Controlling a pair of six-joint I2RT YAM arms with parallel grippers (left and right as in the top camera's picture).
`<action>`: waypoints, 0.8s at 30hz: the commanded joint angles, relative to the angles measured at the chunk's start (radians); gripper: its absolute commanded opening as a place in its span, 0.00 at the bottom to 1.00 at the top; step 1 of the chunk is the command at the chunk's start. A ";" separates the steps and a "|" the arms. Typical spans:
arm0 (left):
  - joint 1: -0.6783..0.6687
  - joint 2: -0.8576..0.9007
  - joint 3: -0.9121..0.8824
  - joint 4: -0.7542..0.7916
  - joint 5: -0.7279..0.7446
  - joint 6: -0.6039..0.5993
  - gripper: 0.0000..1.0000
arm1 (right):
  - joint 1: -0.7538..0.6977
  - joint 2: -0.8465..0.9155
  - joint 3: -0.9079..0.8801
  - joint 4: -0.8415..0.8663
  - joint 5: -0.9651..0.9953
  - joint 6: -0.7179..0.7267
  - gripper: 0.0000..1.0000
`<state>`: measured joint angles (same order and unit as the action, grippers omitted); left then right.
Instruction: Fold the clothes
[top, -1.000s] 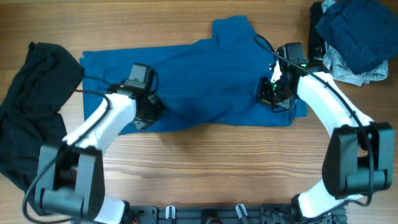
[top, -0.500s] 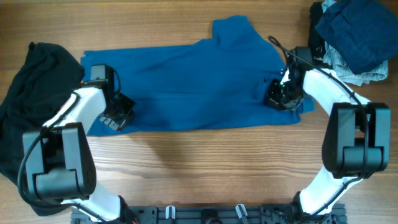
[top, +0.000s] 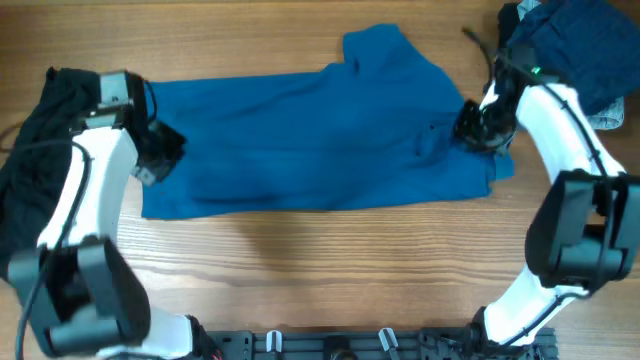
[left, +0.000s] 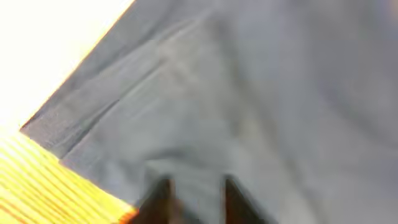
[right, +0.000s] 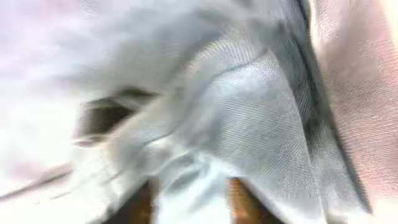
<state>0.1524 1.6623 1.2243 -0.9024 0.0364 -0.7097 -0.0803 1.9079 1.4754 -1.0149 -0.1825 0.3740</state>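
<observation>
The left gripper (top: 157, 160) and right gripper (top: 476, 126) are sliding apart to opposite ends of the teal shirt (top: 320, 135), which is lying spread on the table (top: 330, 260), its right end still bunched; whether either's jaws are gripping cloth is unclear.

Count it up: one teal-blue shirt (top: 320, 130), one black garment (top: 40, 200), one navy-and-denim heap (top: 570, 50), one table (top: 330, 270), and two arms: left arm (top: 85, 190), right arm (top: 560, 120).

The left gripper (top: 160, 155) and right gripper (top: 475, 125) have moved out to opposite ends of the shirt (top: 310, 130) (jaws now parted).
</observation>
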 joint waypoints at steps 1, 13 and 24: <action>-0.057 -0.070 0.063 -0.008 0.017 0.063 0.66 | 0.010 -0.059 0.148 -0.047 -0.110 -0.094 0.82; -0.115 0.060 0.283 0.175 0.084 0.079 0.99 | 0.090 0.009 0.348 0.406 -0.294 -0.020 1.00; -0.025 0.332 0.283 0.335 0.032 0.105 1.00 | 0.106 0.367 0.349 0.774 -0.304 -0.035 0.99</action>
<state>0.0952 1.9419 1.4975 -0.5697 0.0875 -0.6411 0.0238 2.2139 1.8156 -0.2775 -0.4664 0.3428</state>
